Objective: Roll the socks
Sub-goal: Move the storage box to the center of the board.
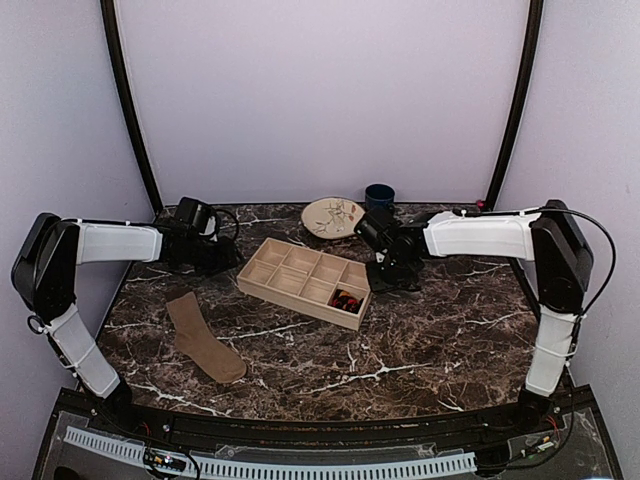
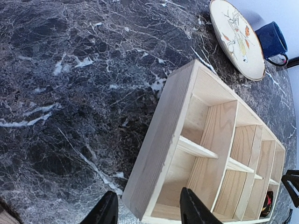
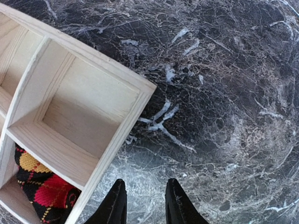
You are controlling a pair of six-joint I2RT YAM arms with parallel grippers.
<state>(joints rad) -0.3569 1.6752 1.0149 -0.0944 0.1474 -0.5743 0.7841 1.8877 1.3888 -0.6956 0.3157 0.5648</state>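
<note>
Gaping empty, left pincer (image 2: pixel 148 210) and right pincer (image 3: pixel 145 203) flank the tray (image 2: pixel 159 140); sock (image 1: pixel 203 337) lies on the near side of the left, so swinging back could clip the tray.

Left arm (image 1: pixel 118 242) and right arm (image 1: pixel 478 236): white wrapped links, bulky black housings at the elbow and wrist joints. A thin black cable (image 1: pixel 598 262) loops off the right elbow, and a thin wire runs along each upper link. Left tool (image 2: pixel 147 198) and right tool (image 3: pixel 144 193): two matte black tapered fingers (image 3: pixel 114 205) each.
</note>
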